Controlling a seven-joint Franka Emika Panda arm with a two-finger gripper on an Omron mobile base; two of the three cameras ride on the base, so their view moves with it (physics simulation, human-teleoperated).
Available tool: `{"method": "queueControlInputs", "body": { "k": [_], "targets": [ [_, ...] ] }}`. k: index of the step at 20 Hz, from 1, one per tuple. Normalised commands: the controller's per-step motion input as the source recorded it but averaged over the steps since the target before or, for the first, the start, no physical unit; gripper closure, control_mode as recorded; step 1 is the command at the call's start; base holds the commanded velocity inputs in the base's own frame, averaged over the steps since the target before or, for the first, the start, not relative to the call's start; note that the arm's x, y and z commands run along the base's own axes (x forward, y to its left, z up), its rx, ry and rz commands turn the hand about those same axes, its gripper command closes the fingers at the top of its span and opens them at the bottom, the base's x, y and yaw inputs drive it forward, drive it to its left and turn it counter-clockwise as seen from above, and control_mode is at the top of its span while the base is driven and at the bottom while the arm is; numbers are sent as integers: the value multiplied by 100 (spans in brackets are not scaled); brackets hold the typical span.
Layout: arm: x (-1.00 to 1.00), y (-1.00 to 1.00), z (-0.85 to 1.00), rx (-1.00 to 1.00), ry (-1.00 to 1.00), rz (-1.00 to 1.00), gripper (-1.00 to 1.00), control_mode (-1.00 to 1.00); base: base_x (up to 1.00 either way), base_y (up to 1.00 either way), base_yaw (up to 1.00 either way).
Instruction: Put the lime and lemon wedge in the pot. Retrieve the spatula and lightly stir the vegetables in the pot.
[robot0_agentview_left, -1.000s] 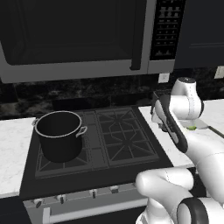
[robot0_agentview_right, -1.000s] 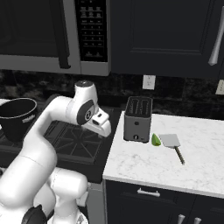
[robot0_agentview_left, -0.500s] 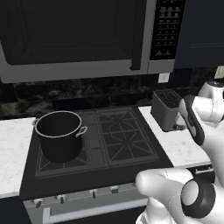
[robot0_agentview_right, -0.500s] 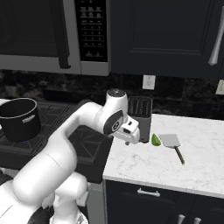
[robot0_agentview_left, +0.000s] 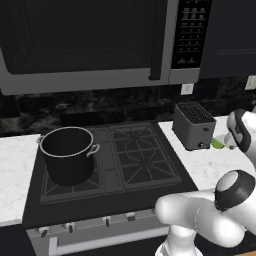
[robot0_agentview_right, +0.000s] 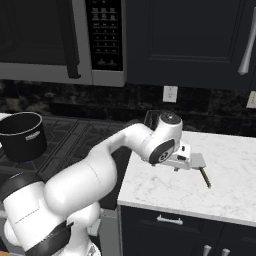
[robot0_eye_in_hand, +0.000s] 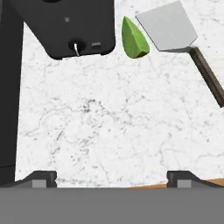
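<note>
Arm swung right, one lime (robot0_eye_in_hand: 134, 38), one spatula (robot0_eye_in_hand: 168, 29), one pot (robot0_agentview_left: 67, 154)

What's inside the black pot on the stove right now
The left base view shows the pot's dark inner wall, nothing on it. Its floor is hidden by the rim. The lime lies on the counter.

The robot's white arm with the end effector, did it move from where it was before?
Yes. The white arm swung right, away from the black cylindrical pot and over the white marble counter, beside the flat grey spatula.
</note>
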Motion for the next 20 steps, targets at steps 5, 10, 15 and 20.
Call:
{"method": "queueControlInputs", "body": {
  "k": [5, 10, 15, 20],
  "targets": [
    [40, -30, -6, -1, 0, 14, -100, -100, 0, 0, 0],
    [36, 0, -29, -2, -1, 13, -100, -100, 0, 0, 0],
    [27, 0, -45, -1, -3, 12, -100, -100, 0, 0, 0],
    [25, 0, -21, -1, -11, 8, -100, -100, 0, 0, 0]
  ]
}}
